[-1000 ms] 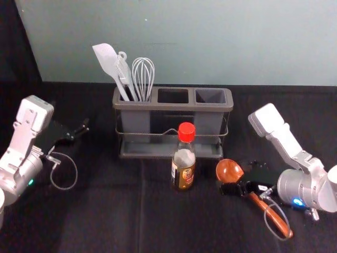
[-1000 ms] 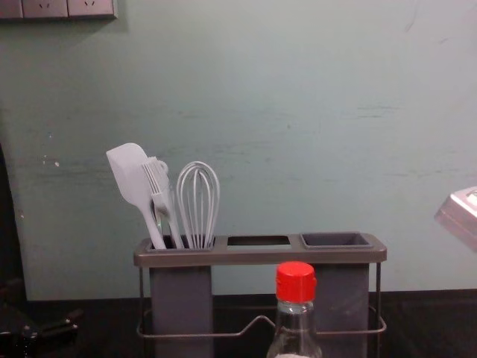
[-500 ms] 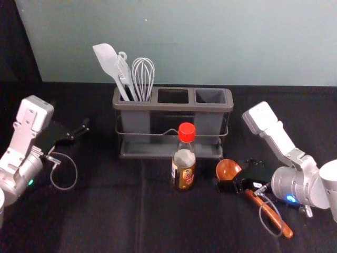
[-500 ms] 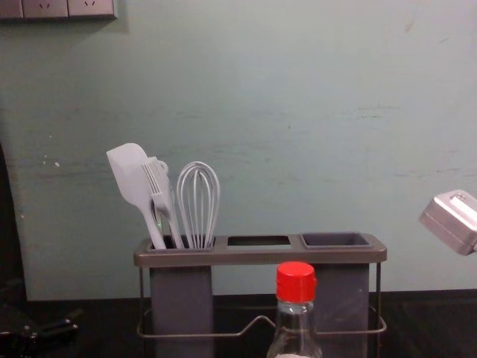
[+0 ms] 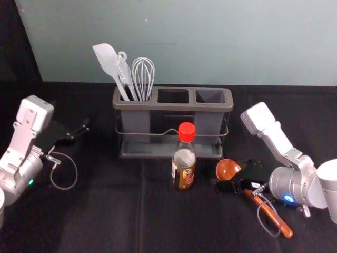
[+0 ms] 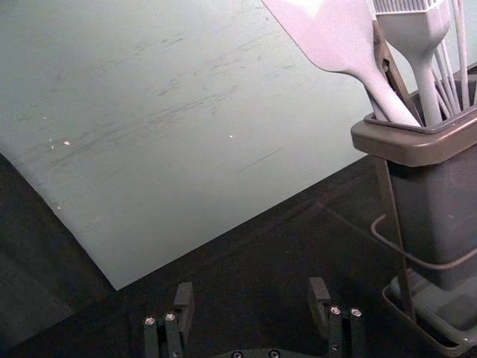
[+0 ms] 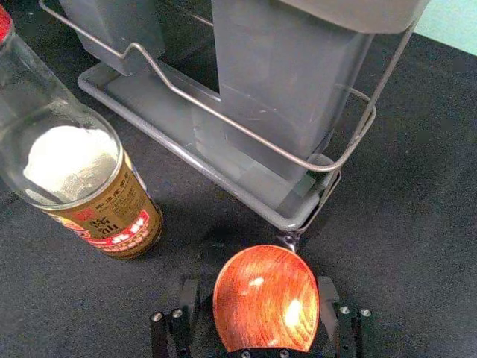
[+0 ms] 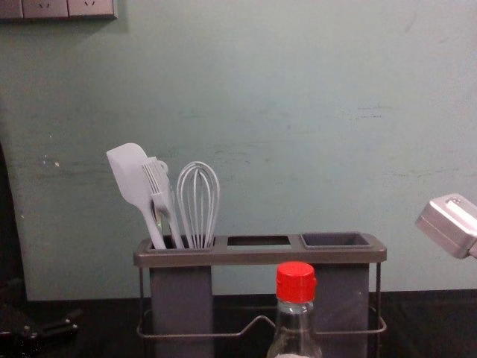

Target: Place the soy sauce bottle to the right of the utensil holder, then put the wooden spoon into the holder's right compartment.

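Spoon (image 5: 276, 217), bowl (image 7: 266, 298) between right gripper's (image 5: 236, 174) parted fingers (image 7: 326, 298)

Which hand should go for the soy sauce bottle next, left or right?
Probably the right hand: it's nearer the soy sauce bottle and on its destination side. The left hand is past the left end of the utensil holder.

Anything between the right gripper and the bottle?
Partly: the spoon; its bowl shows between the open fingers of the right gripper and reaches past their tips. Nothing visible stands between bowl and bottle.
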